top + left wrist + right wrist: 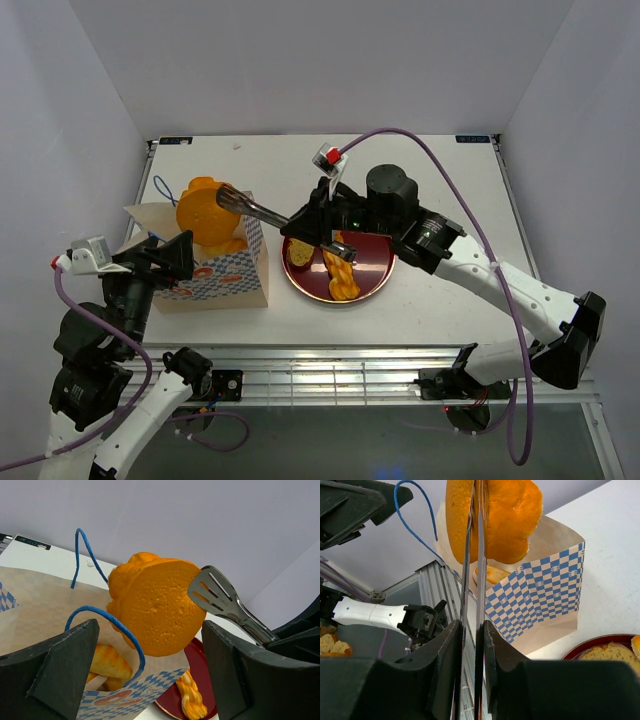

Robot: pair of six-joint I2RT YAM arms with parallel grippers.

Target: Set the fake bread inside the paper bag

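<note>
A round orange bun [205,212] hangs over the open mouth of the paper bag [225,275], pinched in metal tongs [262,210]. My right gripper [322,215] is shut on the tongs' handles [472,555]. The bun [510,515] sits just above the bag's rim [545,590]. My left gripper [170,255] is open at the bag's left side, with the bag's edge [40,615] and blue cord handle [120,630] between its fingers. Bread pieces [107,662] lie inside the bag. A braided stick [342,272] and a slice [299,254] lie on the plate.
The dark red plate [375,275] stands just right of the bag, under the right arm. The table's near edge and a metal rail [350,375] run below the bag and plate. White walls close the back and both sides.
</note>
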